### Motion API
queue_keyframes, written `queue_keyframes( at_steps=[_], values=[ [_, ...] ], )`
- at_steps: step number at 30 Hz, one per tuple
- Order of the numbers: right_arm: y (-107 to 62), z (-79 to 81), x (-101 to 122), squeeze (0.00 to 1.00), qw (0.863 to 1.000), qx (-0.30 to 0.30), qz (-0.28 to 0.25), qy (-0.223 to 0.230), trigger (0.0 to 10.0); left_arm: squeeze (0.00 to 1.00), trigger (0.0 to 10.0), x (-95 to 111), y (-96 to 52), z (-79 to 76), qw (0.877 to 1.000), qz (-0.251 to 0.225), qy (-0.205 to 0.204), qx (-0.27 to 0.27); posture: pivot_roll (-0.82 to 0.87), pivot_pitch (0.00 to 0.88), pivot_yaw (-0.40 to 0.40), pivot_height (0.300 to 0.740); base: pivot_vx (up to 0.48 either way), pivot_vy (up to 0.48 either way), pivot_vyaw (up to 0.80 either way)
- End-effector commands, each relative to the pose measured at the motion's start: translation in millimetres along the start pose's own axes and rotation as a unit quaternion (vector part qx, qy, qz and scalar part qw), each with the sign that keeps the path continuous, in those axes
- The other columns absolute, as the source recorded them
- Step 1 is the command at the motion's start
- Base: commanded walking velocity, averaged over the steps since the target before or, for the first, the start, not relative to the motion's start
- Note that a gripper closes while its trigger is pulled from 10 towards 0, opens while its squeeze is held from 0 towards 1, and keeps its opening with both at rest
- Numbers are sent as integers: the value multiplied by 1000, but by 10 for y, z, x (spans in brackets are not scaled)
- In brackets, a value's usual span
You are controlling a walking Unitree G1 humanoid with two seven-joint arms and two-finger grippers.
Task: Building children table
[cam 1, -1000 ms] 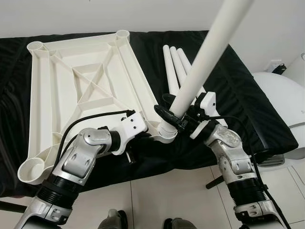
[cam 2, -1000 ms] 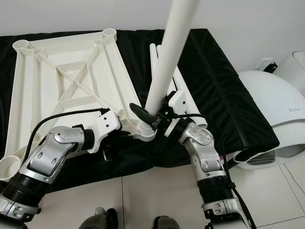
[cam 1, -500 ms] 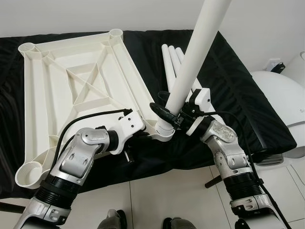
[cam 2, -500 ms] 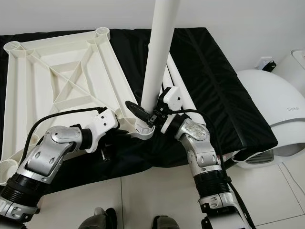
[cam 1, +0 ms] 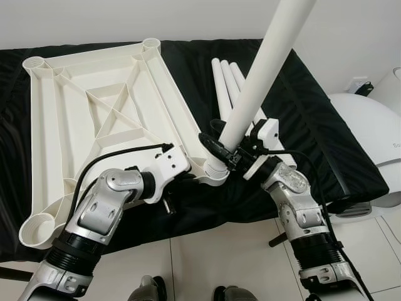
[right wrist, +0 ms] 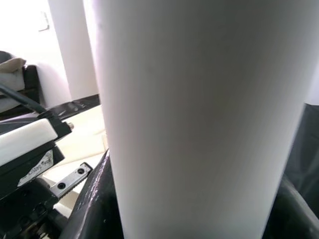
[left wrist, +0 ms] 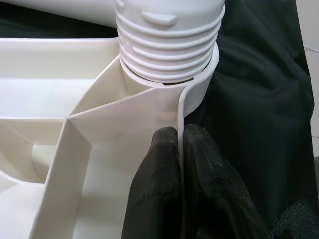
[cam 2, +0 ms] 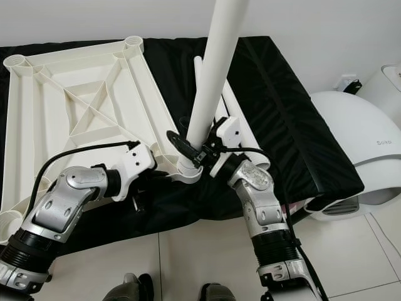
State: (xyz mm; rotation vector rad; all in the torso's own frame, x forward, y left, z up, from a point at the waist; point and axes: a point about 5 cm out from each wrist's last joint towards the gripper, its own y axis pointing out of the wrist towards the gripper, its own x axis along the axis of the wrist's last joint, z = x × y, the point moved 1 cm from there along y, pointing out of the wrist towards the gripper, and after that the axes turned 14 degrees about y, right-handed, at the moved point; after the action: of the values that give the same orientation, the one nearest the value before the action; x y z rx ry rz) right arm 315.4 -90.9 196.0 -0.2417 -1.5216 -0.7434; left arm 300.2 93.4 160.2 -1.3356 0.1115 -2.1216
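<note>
From the left eye, the white table top lies upside down on a black cover, and one long white table leg stands in its near corner socket. The leg's long line goes up and away, leaning a little toward the robot's right, not straight up. The right tool is closed around the leg just above the socket, so the socket sits right under this tool. The left tool is just beside the socket on its left side, holding the table top's edge. Three more table legs lie flat on the cover, a little past the right tool. From the right eye, the same leg rises from the socket with the right tool wrapped round its low end. This is the arm nearer the leg, so I think it must do the turning. From the left wrist, the two black fingers pinch the thin white edge wall, and the leg's screw end sits just ahead of them, with many rings showing, so it looks only partly screwed in. From the right wrist, the leg is gripped close between the dark fingers.
</note>
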Motion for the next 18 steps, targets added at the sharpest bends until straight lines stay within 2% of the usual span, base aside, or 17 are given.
queue_keyframes(
  at_steps=[1,7,12,18],
  values=[
    [-84,-35,-291,0,997,-35,58,36,10000,0,10000,-89,48,-100,1000,11,-27,-2,-7,180,-5,740,0,0,0],
    [-54,-26,-267,0,997,-50,51,32,10000,0,10000,-87,47,-99,1000,11,-27,0,-5,182,-6,740,0,0,0],
    [-44,22,-274,0,997,-40,53,29,10000,0,10000,-85,46,-101,1000,11,-28,1,-5,185,-8,740,0,0,0],
    [-61,35,-307,0,996,-16,82,18,10000,0,10000,-80,45,-97,1000,10,-30,3,-6,186,-10,740,0,0,0]
  ],
)
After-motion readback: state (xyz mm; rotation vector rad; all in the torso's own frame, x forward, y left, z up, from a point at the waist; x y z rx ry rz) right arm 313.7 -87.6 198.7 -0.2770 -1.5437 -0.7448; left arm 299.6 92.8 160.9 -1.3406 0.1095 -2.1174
